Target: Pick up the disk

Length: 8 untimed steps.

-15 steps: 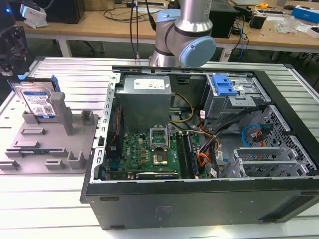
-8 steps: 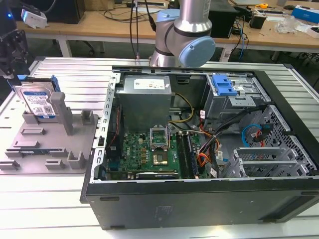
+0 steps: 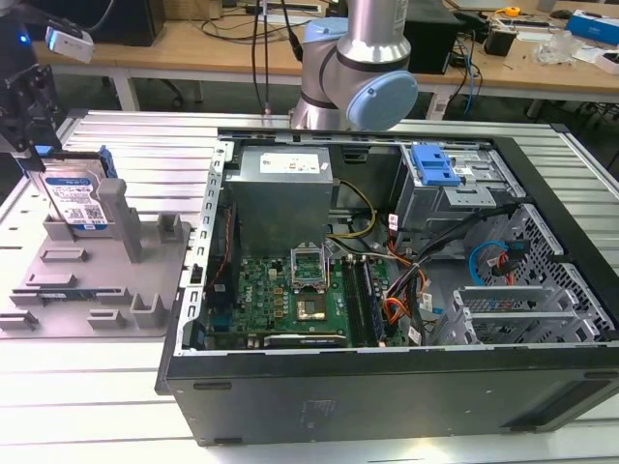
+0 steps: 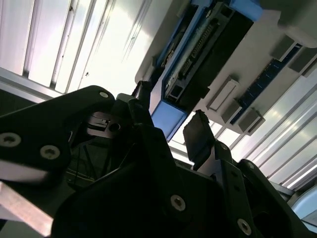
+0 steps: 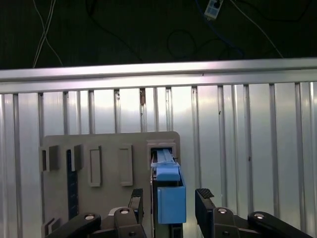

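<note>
Silver metal, flat and rectangular with blue plastic side rails, the disk is stood on edge in the grey plastic fixture with upright posts, upper left of the exterior view, so that its top is offered for grasping. It is straddled by the black gripper, whose fingers are spread apart, with gaps seen on both sides

Silver disk, blue rails, grey fixture
</note>
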{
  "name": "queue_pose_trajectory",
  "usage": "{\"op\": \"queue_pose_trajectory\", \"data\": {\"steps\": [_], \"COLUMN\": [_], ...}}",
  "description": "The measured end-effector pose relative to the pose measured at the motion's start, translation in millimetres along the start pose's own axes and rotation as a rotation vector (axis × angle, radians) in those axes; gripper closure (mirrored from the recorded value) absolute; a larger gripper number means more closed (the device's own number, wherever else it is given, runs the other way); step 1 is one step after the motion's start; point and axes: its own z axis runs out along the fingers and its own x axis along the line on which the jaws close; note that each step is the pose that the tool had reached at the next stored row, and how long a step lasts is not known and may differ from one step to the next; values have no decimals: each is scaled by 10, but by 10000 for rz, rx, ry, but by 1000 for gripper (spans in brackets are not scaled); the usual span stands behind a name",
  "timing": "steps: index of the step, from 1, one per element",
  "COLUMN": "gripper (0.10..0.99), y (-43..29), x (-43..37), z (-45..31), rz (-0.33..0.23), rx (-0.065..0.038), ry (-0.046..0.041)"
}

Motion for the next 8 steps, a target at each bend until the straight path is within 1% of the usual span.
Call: {"op": "queue_pose_trajectory", "data": {"steps": [2, 5, 8], "gripper": [545, 545, 545], "y": [4, 22, 24], "x": [-3, -1, 0], "z": [30, 51, 57], "rz": [-2, -5, -4], "rx": [-2, 2, -3], "ry": [2, 0, 2]}}
